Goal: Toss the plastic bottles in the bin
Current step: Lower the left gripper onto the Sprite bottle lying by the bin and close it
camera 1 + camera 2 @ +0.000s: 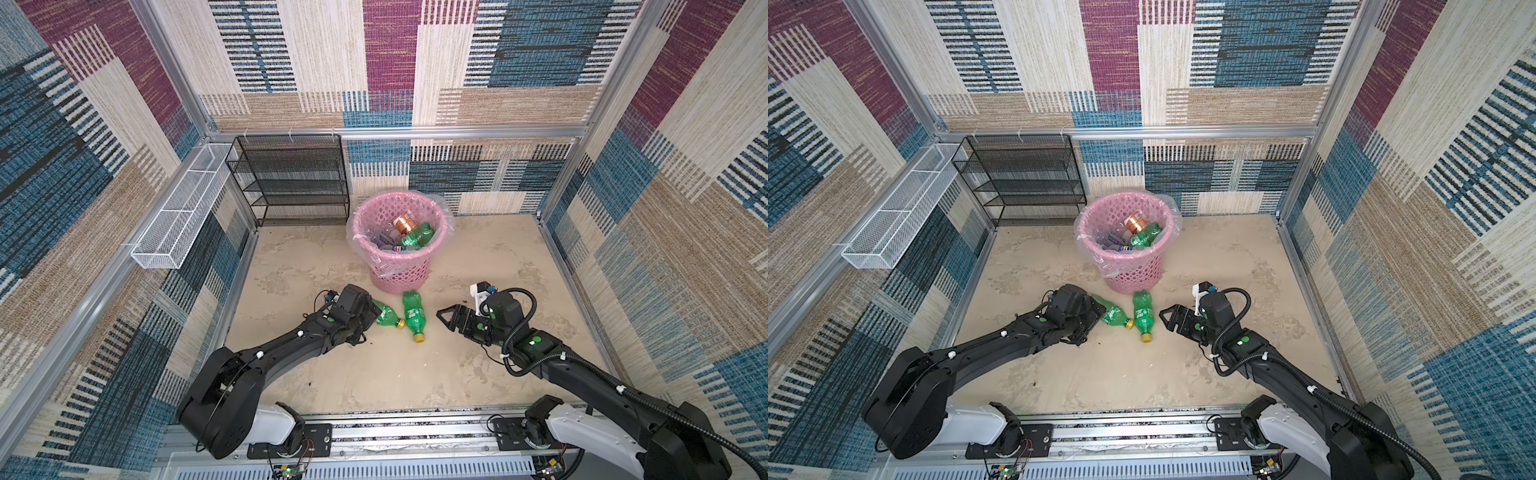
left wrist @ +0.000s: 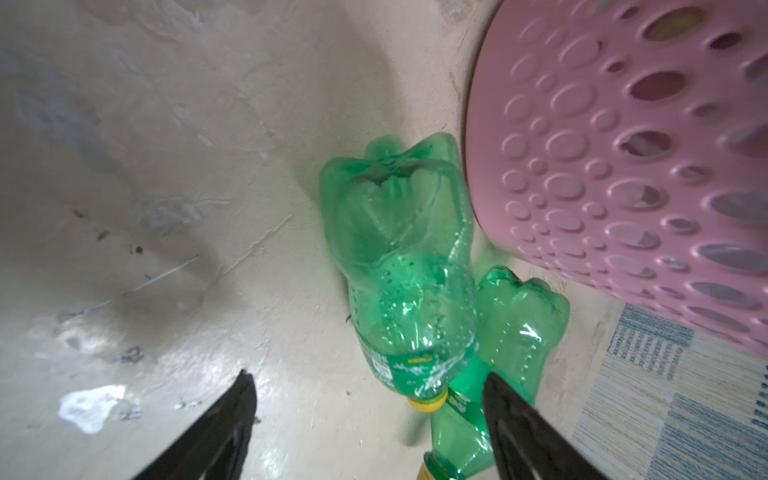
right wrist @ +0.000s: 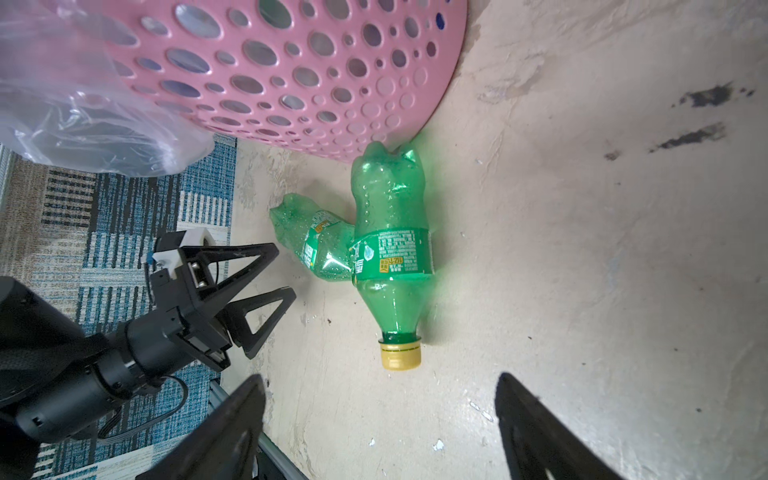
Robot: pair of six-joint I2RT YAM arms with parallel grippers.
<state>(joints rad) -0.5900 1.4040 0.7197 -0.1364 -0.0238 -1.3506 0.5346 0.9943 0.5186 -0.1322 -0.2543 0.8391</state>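
Plastic bottles [image 1: 415,236]: several already inside the bin [image 1: 399,274], two green ones not yet.

Left end effector [image 3: 284,270] is released, jaws apart with nothing between them, tips close by the slanted green bottle [image 1: 386,316] but not gripping it. That bottle's cap end touches the label zone of the straight green bottle [image 1: 414,316]. The straight one lies with its base against the bin's foot and its cap toward the front edge.

Right end effector [image 1: 443,320] is released and empty too, near the straight bottle on its other side.

Both bottles lie mid-worktop [image 1: 374,374]. The bin stands behind them, toward the middle of the back edge, with the liner bag [image 3: 83,104] draped over its rim.

Risks, my read:
- The bottles look light, round and touching, so clamping one likely kicks the other into a roll.
- Thin walls can buckle and squirt out of the jaws.
- Both arms sit on the same pair, so they could collide if they go together.
- A shove on the straight bottle pushes the bin.
- The loose liner could snag a jaw at the drop.
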